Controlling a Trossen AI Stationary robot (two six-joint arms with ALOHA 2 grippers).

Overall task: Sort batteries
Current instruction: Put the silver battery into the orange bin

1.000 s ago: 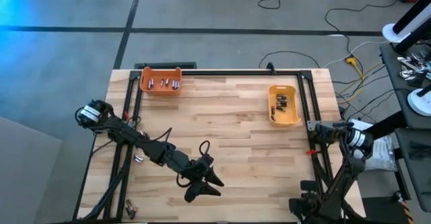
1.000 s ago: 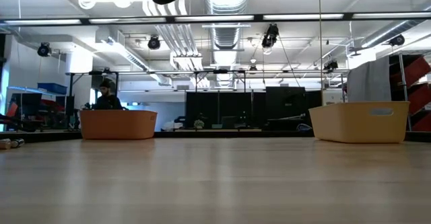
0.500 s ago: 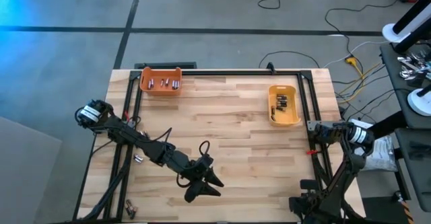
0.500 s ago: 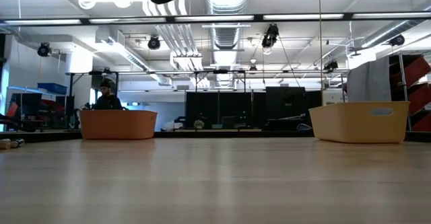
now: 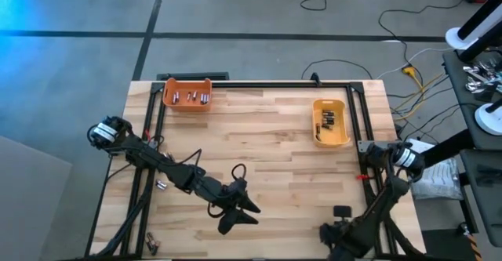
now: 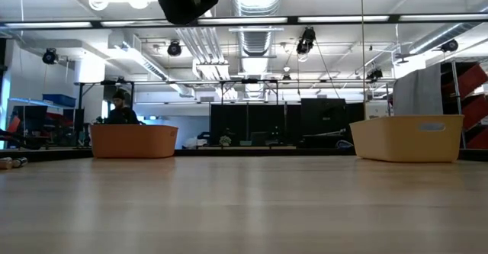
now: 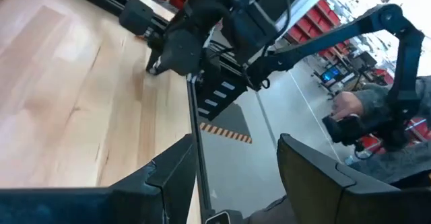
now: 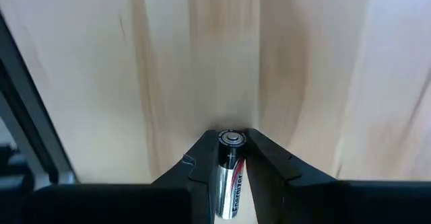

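The right gripper (image 8: 230, 158) holds a battery (image 8: 229, 177) near the table's (image 5: 267, 128) front edge. The left gripper (image 5: 239, 214), fingers wide and holding nothing, waits near that front edge too.

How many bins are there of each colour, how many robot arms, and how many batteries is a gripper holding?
orange bin: 1
yellow bin: 1
robot arms: 2, the left arm and the right arm
battery held in the right gripper: 1
Total: 5
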